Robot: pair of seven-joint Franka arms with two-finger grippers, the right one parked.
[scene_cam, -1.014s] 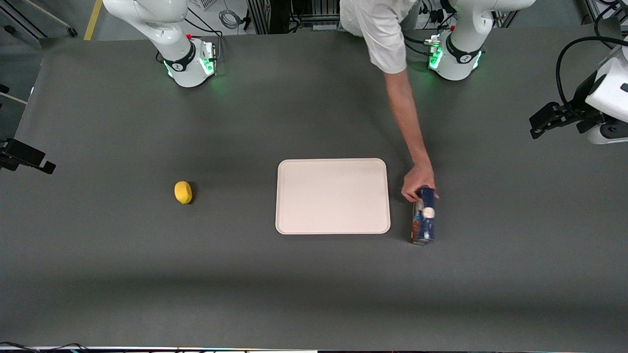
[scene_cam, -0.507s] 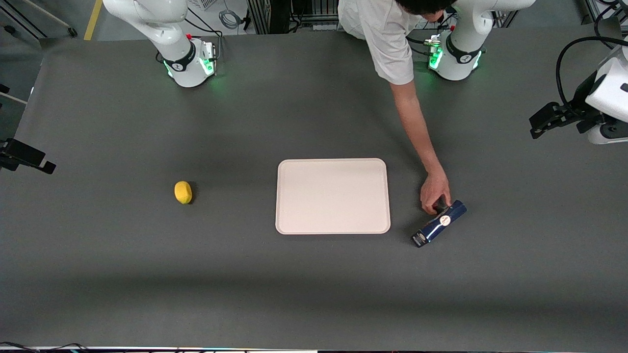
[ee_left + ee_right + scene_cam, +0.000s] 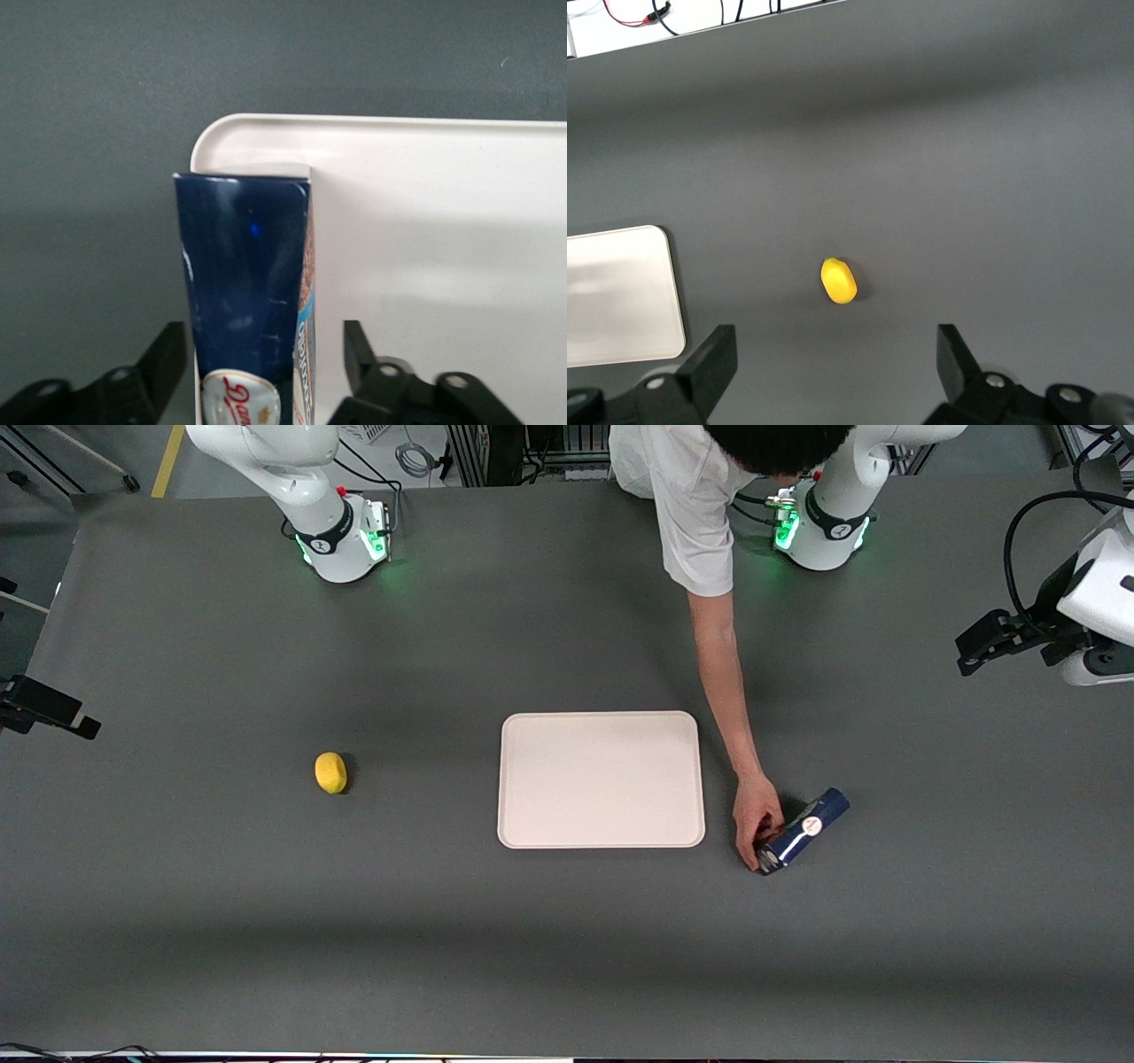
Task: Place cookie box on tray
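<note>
The gripper (image 3: 974,651) of the left arm hangs above the working arm's end of the table (image 3: 567,939), well apart from the tray (image 3: 601,779). In the wrist view its two black, angular fingers (image 3: 164,359) stand apart. Between them shows the cookie box (image 3: 244,292), a long, narrow carton of glossy navy card with a white-and-red emblem. One finger is close against its side and the other stands clear of it. In that view the carton's square end overlaps a rounded corner of the smooth cream-pink tray (image 3: 425,230). The front view does not agree with this. There the cookie box (image 3: 804,830) lies flat and slanted on the matte dark grey table, just beside the tray's short edge toward the working arm's end and not on it. A person's hand (image 3: 755,819) grips the end of the box nearer the camera, the bare forearm reaching across the table. The tray is a flat rectangle with a low raised rim. A small, rounded yellow lemon-like object (image 3: 330,772) sits well apart from it, toward the parked arm's end.
</note>
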